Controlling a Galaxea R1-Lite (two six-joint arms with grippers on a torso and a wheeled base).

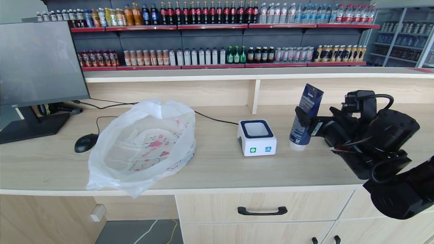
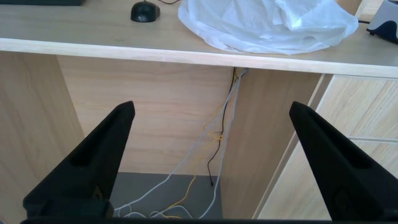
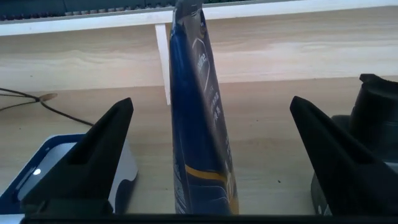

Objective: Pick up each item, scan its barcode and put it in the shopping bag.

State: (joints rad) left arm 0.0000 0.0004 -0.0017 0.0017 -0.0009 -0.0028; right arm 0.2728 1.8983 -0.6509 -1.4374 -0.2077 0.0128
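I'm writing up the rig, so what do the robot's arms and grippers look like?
The right arm is matte black with rounded drum-like joints, a looping black cable and thin red and white wires. The left gripper and right gripper have black, wedge-shaped fingers.

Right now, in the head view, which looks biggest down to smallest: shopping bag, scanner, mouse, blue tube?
1. shopping bag
2. blue tube and scanner, too alike to rank: one taller, one wider
3. mouse
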